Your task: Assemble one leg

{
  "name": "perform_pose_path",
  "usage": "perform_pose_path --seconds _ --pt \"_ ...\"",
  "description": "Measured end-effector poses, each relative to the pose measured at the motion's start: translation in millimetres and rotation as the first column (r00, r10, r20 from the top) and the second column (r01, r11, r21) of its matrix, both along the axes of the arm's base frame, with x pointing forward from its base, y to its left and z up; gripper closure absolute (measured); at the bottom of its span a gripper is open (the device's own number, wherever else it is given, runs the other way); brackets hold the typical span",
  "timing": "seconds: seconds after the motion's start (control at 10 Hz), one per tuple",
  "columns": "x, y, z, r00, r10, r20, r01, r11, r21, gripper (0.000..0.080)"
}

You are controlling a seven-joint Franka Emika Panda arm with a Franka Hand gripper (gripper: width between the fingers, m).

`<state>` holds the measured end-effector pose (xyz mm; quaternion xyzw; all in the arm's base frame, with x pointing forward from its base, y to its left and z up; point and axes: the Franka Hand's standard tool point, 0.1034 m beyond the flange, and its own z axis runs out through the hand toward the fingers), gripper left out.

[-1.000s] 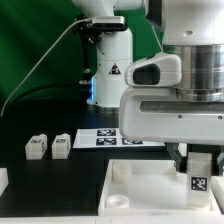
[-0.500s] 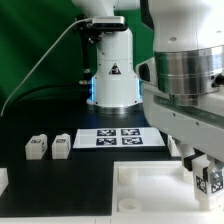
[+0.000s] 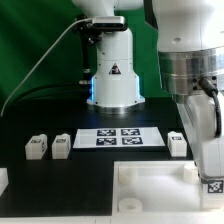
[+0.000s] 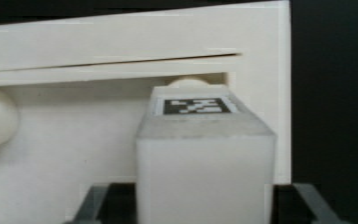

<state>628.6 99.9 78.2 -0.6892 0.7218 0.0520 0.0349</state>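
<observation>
My gripper is at the exterior view's lower right, over the right part of the white panel. It is shut on a leg, a short white post whose black-and-white tag faces the camera. In the wrist view the leg stands upright between the dark fingers of the gripper, its tag on a side face. The panel fills the background there, and a round socket shows just beyond the leg. I cannot tell whether the leg touches the panel.
Two loose legs stand at the exterior view's left and a third at the right of the marker board. A white part lies at the left edge. The arm's base stands behind.
The arm has moved toward the exterior view's right with the leg in the gripper. That uncovered the marker board's right end and the third loose leg.
</observation>
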Motion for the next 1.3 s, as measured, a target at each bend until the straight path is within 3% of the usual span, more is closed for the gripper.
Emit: perform_pose_path --seconds 0.2,0.5,0.8,0.9,1.0,1.3 --pt "-0.3 1.1 -0.1 1.0 0.023 0.002 -0.023 1.0 0.001 0.0194" --pt "-2.3 19.6 11.5 0.881 0.471 0.047 -0.47 0.882 -0.039 0.0152" --pt "-3.0 18.4 10.9 0.685 0.725 0.071 -0.723 0.689 -0.051 0.015" --pt "-3.2 16.9 8.6 0.57 0.819 0.062 -0.817 0.573 -0.069 0.015" --pt "-2.0 15.0 4.2 0.397 0.917 0.045 -0.912 0.4 -0.088 0.015" --pt "9.8 -4.2 9.4 0.071 0.996 0.059 -0.991 0.077 -0.112 0.015"
